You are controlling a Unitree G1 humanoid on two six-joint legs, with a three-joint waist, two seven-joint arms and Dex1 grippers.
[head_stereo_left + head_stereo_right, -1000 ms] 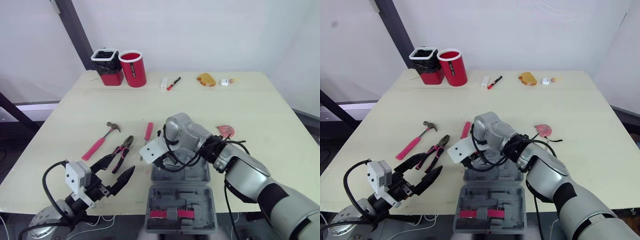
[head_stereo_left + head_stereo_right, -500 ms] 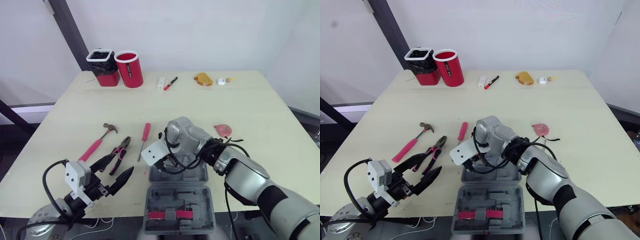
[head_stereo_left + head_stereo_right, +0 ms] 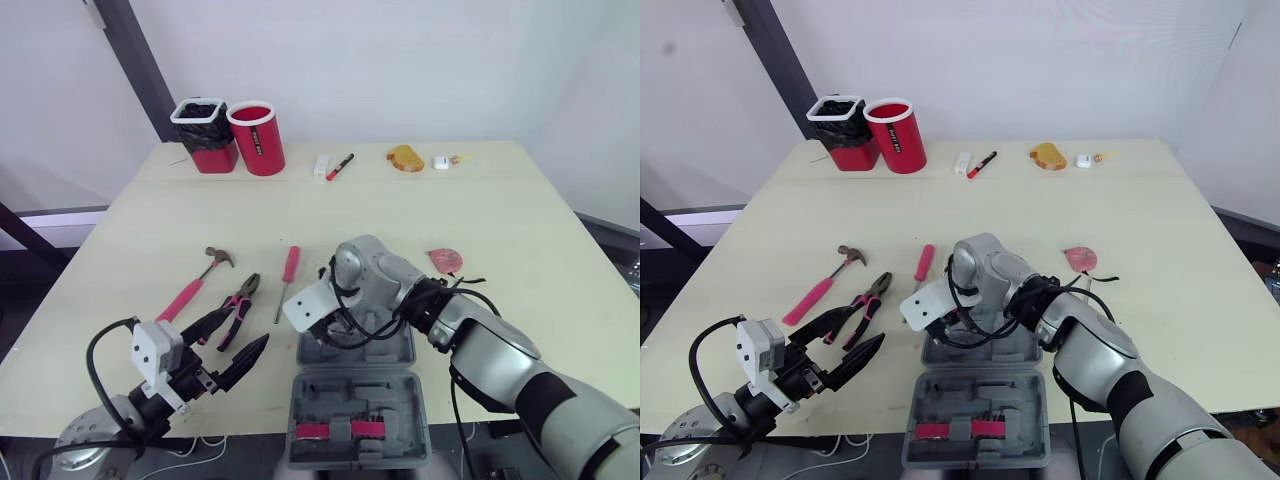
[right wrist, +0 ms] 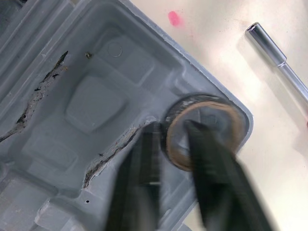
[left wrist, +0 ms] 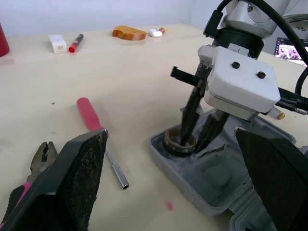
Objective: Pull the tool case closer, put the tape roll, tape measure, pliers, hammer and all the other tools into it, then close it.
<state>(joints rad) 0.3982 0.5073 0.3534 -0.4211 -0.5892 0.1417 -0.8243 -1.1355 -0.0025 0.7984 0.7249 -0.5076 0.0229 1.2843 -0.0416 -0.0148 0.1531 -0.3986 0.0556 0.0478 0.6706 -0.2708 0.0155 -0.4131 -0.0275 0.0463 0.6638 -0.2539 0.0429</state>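
- Right pincer (image 4: pixel 172 129) is opening around the roll's wall; roll sits in the far-left corner of the case (image 4: pixel 96 103).
- Left pincer (image 3: pixel 248 328) wide open, empty.
- Next I lift clear.

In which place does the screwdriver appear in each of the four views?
Left eye view: the screwdriver lies between the pliers and the tool case.
Right eye view: screwdriver in the same place.
Left wrist view: red handle beside the case.
Right wrist view: metal shaft outside the case corner.
Shared landmark: the tool case.
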